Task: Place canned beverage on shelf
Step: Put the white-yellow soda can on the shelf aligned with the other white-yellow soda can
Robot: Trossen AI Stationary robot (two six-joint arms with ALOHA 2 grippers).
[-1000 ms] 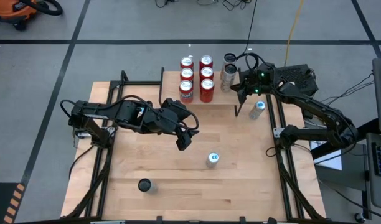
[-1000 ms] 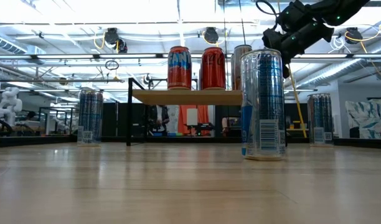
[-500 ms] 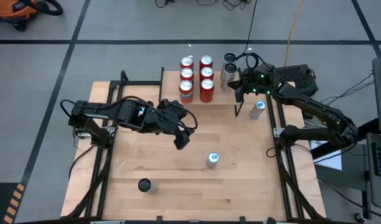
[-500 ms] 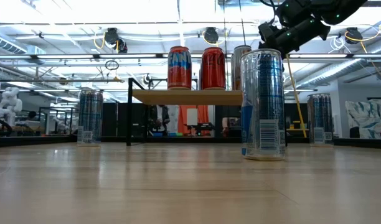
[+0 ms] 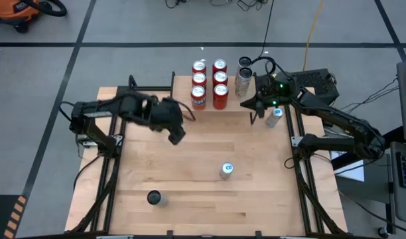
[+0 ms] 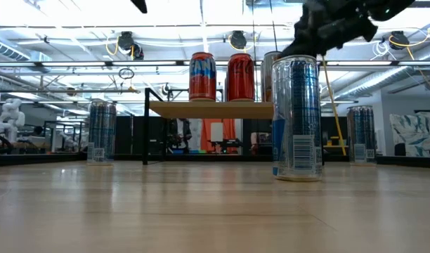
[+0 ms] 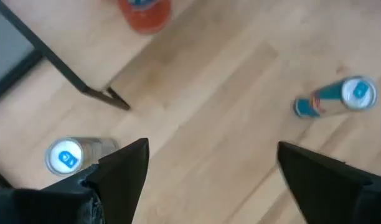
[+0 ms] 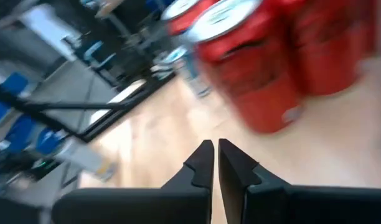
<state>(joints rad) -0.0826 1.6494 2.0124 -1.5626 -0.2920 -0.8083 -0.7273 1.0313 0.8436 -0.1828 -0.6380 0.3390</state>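
L gripper [image 7: 206, 180] is being held above the table [image 5: 190, 172], near its left-centre, w/ fingers [image 7: 125, 171] spread wide apart; nothing is being gripped or touched between them. In the left wrist view, bare wood is being seen through the gap, w/ a blue-top can [image 7: 69, 155] to one side and another blue can [image 7: 340, 99] farther off.

R gripper [image 8: 215, 165] is being held just beside the shelf [image 5: 209, 103], at its right end, w/ fingers pressed together and nothing being clamped. Red cans [image 5: 209, 81] are being seen close ahead in the right wrist view, apart from the tips.

Six red cans and two silver cans [image 5: 243, 74] are standing on the shelf. A blue can [image 5: 226, 170] is standing mid-table, another [image 5: 274, 116] by the R gripper, and a dark can [image 5: 154, 197] near the front.
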